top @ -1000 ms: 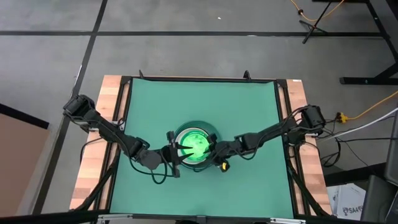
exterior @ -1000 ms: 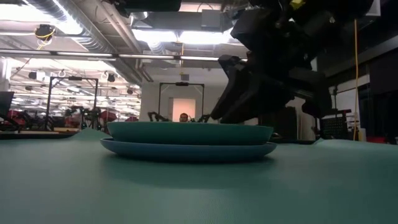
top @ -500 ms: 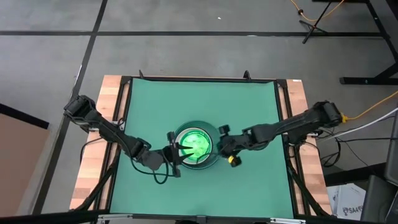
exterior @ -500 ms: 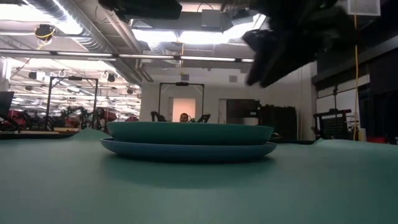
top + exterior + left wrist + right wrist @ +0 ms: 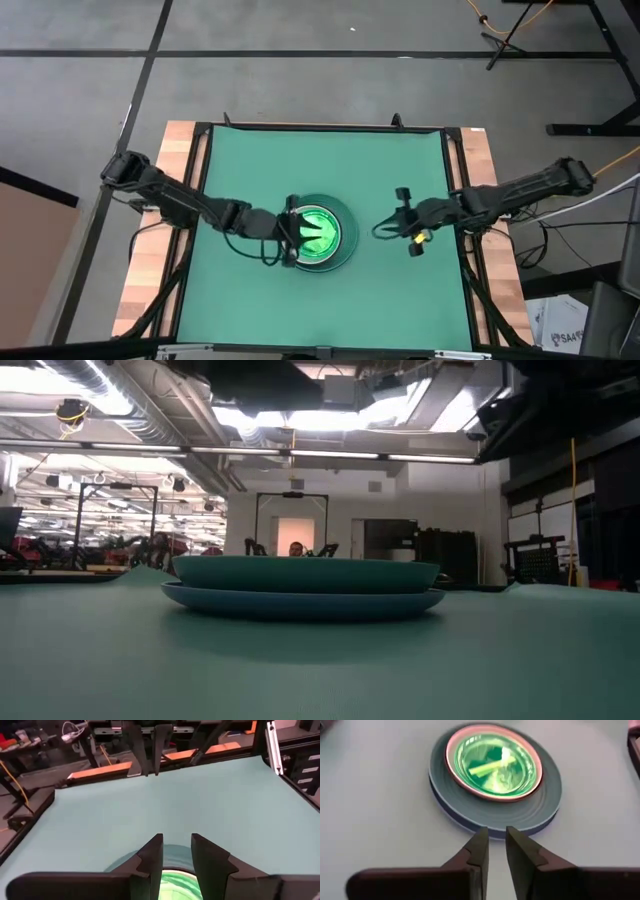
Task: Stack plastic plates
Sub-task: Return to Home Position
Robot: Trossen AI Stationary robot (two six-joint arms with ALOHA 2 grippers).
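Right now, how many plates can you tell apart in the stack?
4: a blue plate at the bottom, a dark green plate on it, a smaller pink-rimmed plate, a small green plate on top. Others may be hidden between them.

Stacked plates (image 5: 318, 232) at table (image 5: 400, 300) centre

The right gripper (image 5: 496, 832) had been at the right edge of the stack of plates (image 5: 322, 232). It pulled back to the right and ended up well apart from the stack, over the bare green mat (image 5: 400, 160). The right arm (image 5: 520, 188) stretched out straighter, and its far joint slid out past the right side of the table (image 5: 481, 150). In the low view its big dark shape had hung over the plates. It went off to the top right corner.

The left gripper (image 5: 176, 839) moved too. In the high view it had been at the stack's lower left, and it swung round to the stack's left edge. The left arm (image 5: 180, 200) ended up straighter.
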